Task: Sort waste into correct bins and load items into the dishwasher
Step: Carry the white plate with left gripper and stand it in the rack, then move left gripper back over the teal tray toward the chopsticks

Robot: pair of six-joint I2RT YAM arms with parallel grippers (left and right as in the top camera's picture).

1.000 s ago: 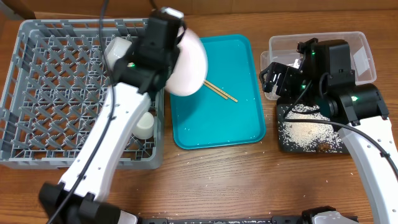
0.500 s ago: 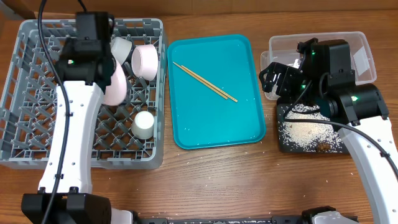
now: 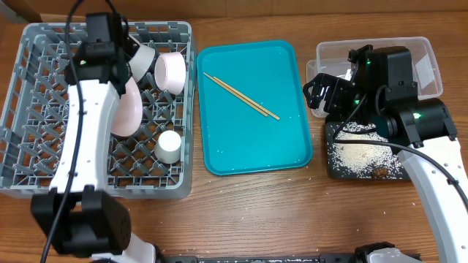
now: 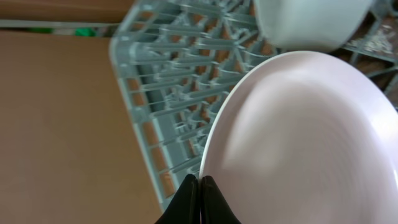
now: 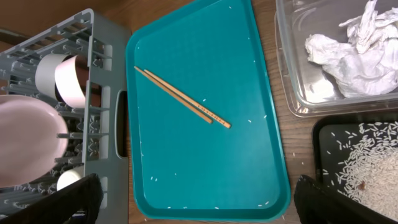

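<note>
My left gripper (image 4: 200, 200) is shut on the rim of the white-pink plate (image 3: 128, 109), which stands on edge inside the grey dish rack (image 3: 44, 172); the plate fills the left wrist view (image 4: 305, 137). Two small bowls (image 3: 170, 71) lie tipped in the rack's back right, and a white cup (image 3: 168, 146) stands lower down. The wooden chopsticks (image 3: 240, 96) lie on the teal tray (image 3: 285, 150); they also show in the right wrist view (image 5: 181, 97). My right gripper (image 5: 196, 199) is open and empty just to the right of the teal tray. The clear tub (image 5: 292, 74) holds crumpled white napkin (image 5: 351, 53). The black tray (image 3: 333, 164) holds rice (image 3: 362, 153).
Loose rice grains dot the teal tray (image 5: 261, 93). Bare wooden table (image 3: 248, 212) lies in front of the rack and trays. The rack's left half (image 3: 51, 95) holds no dishes.
My left arm has swung left from over the teal tray into the rack, carrying the plate, and lowered it on edge among the pegs. The right arm has not moved.
</note>
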